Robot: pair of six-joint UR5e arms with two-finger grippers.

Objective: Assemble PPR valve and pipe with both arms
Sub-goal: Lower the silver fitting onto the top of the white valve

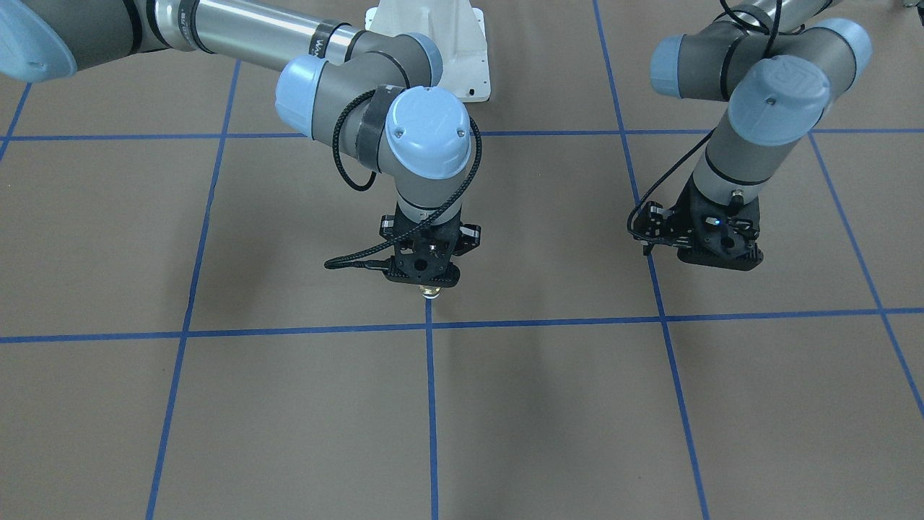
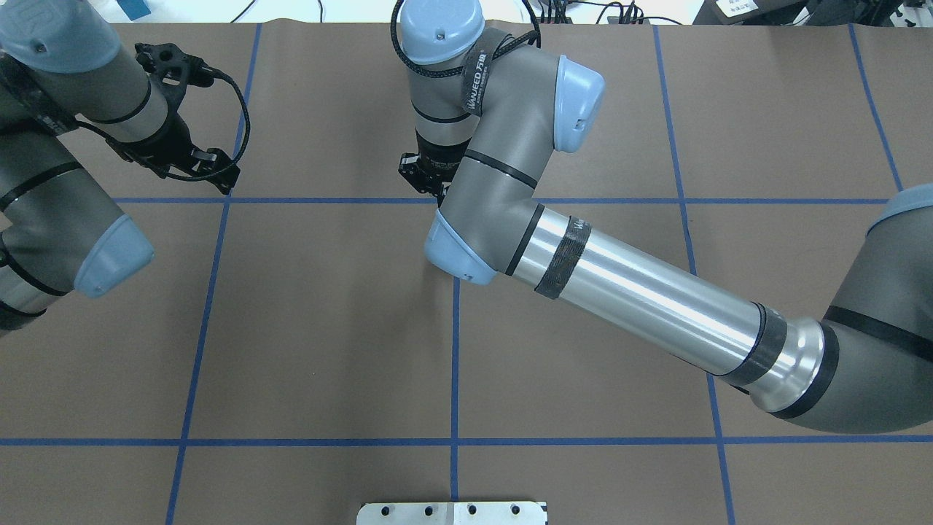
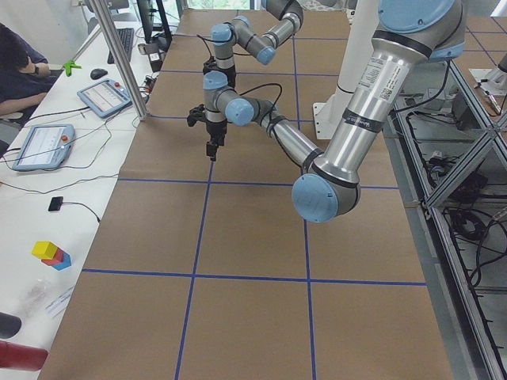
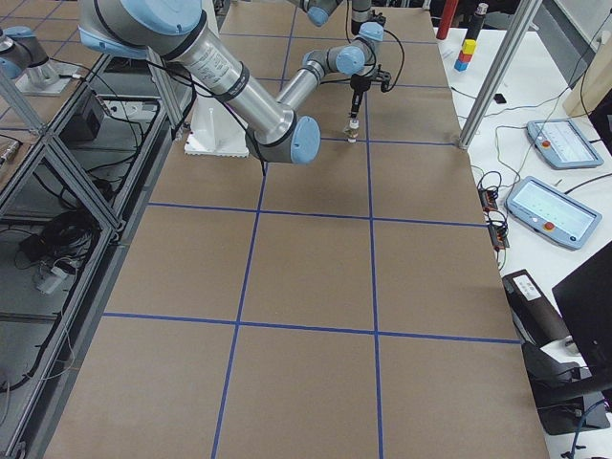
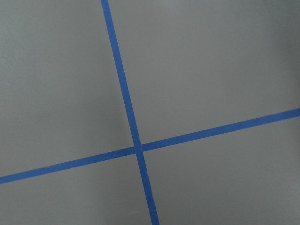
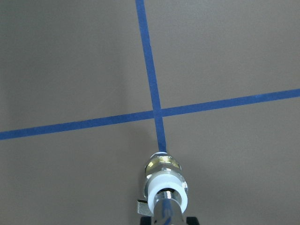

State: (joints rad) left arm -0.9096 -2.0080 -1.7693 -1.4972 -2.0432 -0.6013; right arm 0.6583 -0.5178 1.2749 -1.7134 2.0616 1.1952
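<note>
My right gripper (image 1: 427,280) points straight down over a blue tape crossing near the table's middle. It is shut on the silver pipe (image 6: 162,212), whose lower end sits in the white ring of the PPR valve (image 6: 165,180). The valve is upright under it, brass middle (image 1: 431,292) downward and grey lever (image 6: 141,206) to the side. I cannot tell whether the valve touches the table. The assembly also shows small in the exterior right view (image 4: 352,132). My left gripper (image 1: 711,253) hovers one grid cell away; its fingers are wide open, and its wrist view shows only bare table.
Brown paper covers the table (image 2: 328,328), marked by a blue tape grid (image 1: 429,404). The white bolted pedestal (image 1: 447,43) stands behind the right gripper. Beside the table's far edge are operator desks with tablets (image 3: 43,146) and coloured blocks (image 3: 51,253).
</note>
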